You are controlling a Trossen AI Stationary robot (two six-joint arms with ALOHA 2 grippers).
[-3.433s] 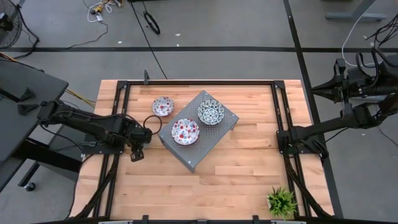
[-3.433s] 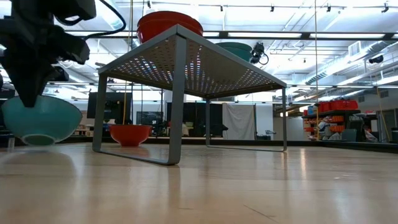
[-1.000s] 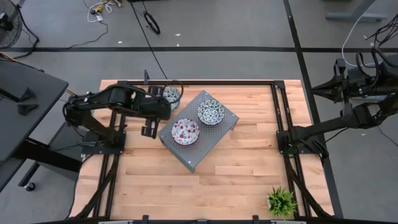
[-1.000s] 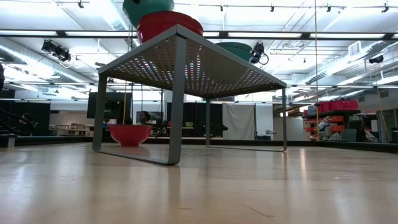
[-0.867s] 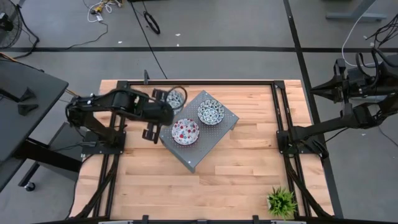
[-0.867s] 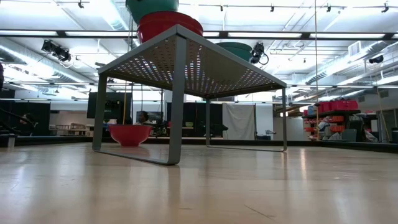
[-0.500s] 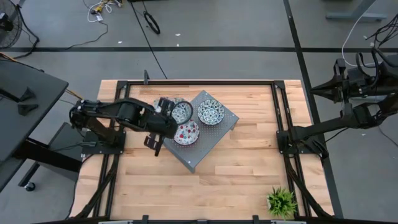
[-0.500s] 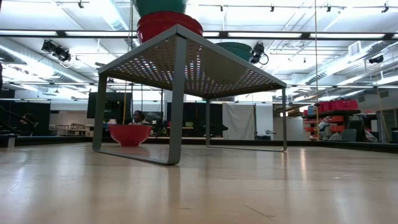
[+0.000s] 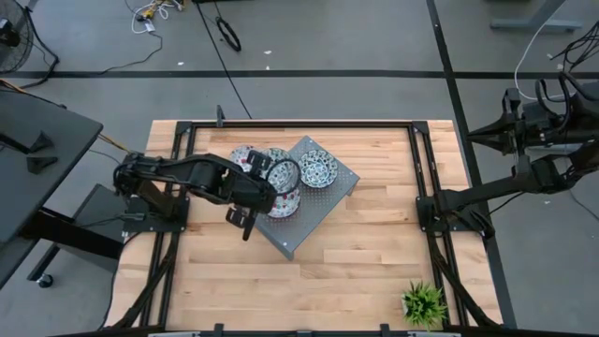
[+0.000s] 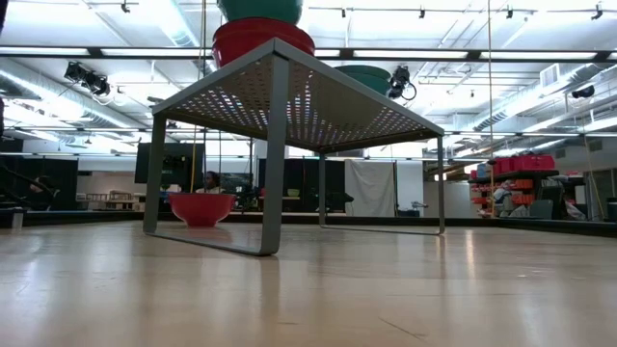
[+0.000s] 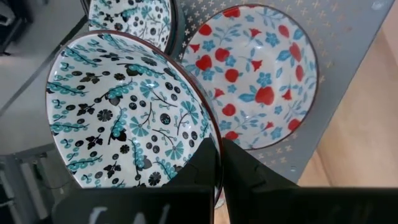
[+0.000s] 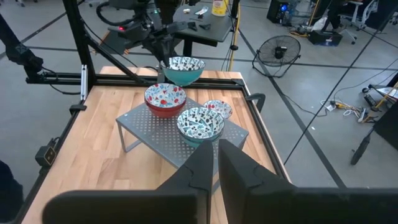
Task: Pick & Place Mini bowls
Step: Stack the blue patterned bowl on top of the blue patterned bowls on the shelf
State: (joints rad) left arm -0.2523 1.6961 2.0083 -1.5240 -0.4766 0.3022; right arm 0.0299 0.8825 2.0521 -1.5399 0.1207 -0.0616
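Left fingers (image 11: 217,163) clamped on teal bowl (image 9: 282,172) rim, now carried from bench edge to above red bowl (image 9: 284,198) on rack (image 9: 323,201). Right fingers (image 12: 216,163) closed, empty.

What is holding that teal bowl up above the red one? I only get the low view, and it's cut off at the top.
Observer: The left gripper; it pinches the teal bowl by the rim.
Operator: And the other arm?
Observer: The right gripper waits at the right edge of the table, away from the bowls.
Operator: Anything on the table I can't see?
Observer: A small plant in a corner on the right side.
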